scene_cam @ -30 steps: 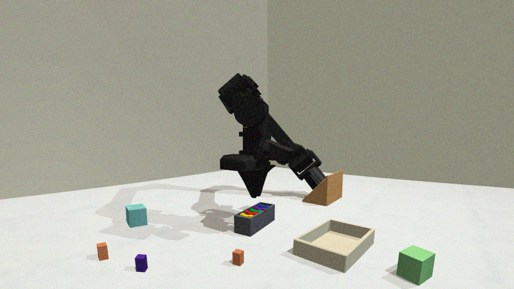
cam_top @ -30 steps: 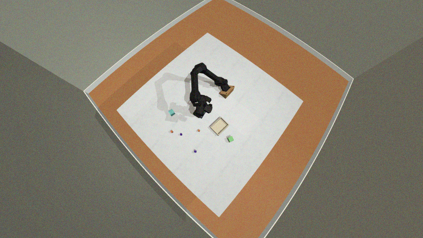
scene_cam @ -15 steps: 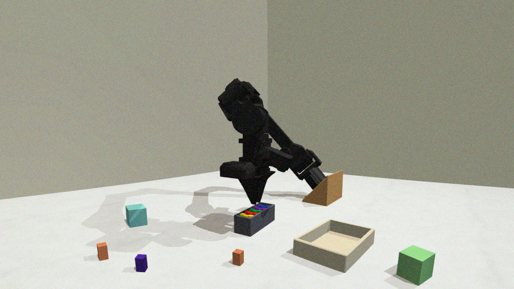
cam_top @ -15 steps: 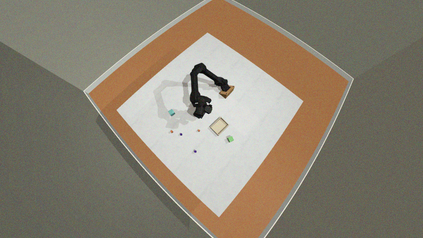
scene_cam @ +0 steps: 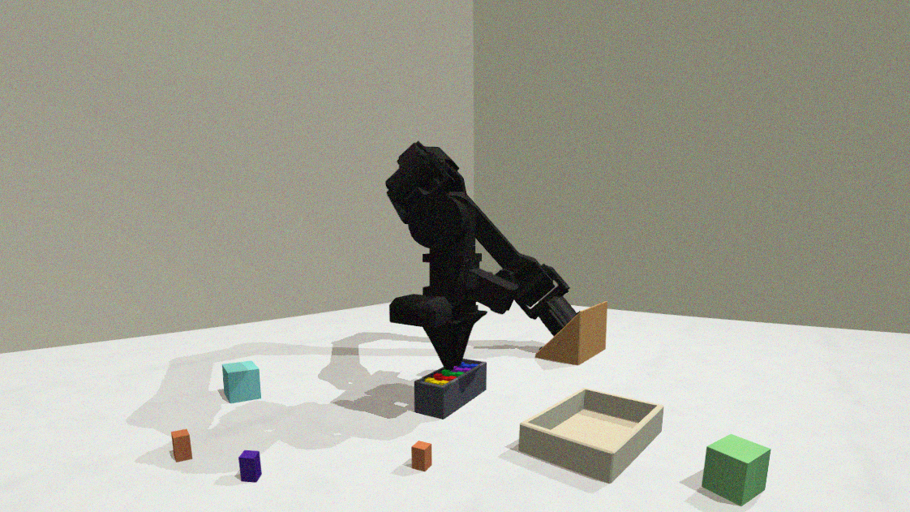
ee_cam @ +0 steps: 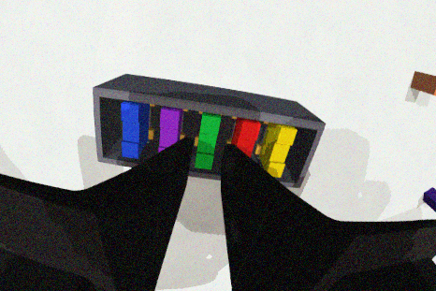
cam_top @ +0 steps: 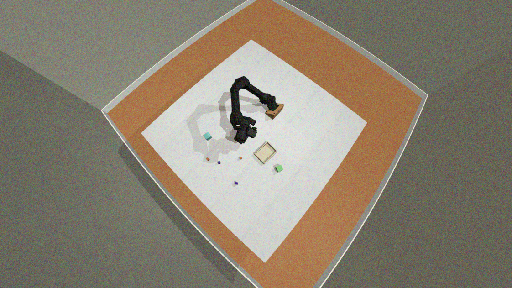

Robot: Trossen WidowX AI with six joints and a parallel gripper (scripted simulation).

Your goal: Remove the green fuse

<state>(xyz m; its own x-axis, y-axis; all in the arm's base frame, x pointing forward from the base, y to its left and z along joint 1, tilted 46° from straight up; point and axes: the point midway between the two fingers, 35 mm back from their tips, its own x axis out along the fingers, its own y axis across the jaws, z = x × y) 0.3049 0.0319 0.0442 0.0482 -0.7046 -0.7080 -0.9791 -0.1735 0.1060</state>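
Note:
The dark fuse block [scene_cam: 462, 398] [ee_cam: 154, 86] stands upright under my gripper; the arm hides it in the top view. The green fuse [ee_cam: 209, 134] [scene_cam: 454, 372] sits in its middle slot, between the purple fuse [ee_cam: 170, 120] and the red fuse [ee_cam: 246, 133]. My gripper [ee_cam: 208, 150] [scene_cam: 453, 366] points down and is slightly open, a fingertip on each side of the green fuse with narrow gaps. The fingers partly cover the purple and red fuses in the wrist view; whether they touch, I cannot tell. The beige tray [cam_top: 258, 158] [scene_cam: 564, 449] is empty.
The blue fuse [ee_cam: 130, 123] and yellow fuse [ee_cam: 281, 146] are at the block's ends. A green cube [cam_top: 279, 168] [scene_cam: 735, 471] stands beyond the tray. A teal cube [cam_top: 207, 136] [scene_cam: 241, 382], small orange blocks [scene_cam: 421, 456] [scene_cam: 181, 445] and a purple block [scene_cam: 249, 466] stand around.

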